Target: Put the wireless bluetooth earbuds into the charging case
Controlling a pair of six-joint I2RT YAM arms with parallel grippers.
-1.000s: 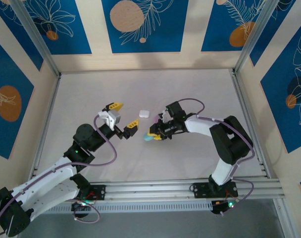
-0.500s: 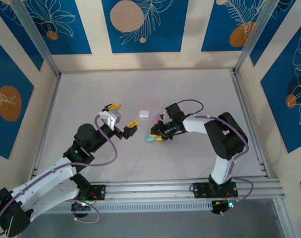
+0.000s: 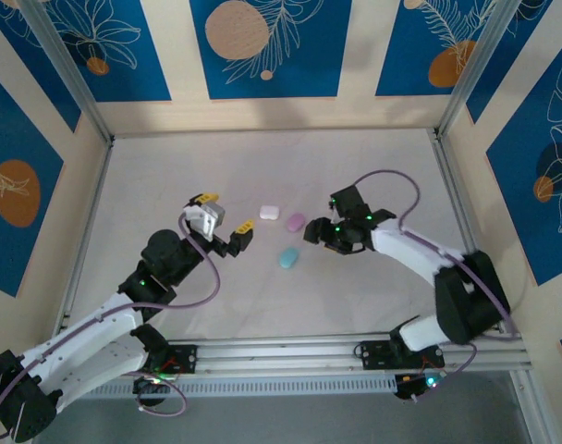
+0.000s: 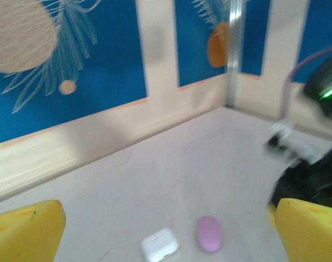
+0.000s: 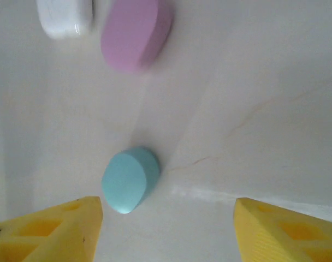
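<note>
Pulling back toward the right edge of the worktop (image 3: 373, 296), right claw (image 3: 312, 232) is hanging spread and empty, freeing the seemingly closed teal charging case (image 3: 288, 258) for released left claw (image 3: 224, 213).

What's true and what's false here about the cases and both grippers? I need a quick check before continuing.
1. A white case, a pink case and a teal case lie on the table. True.
2. The right gripper is shut on the teal case. False: it is open, and the teal case lies free.
3. The left gripper is open and empty. True.
4. The white case sits on top of the pink case. False: they lie side by side, apart.
</note>
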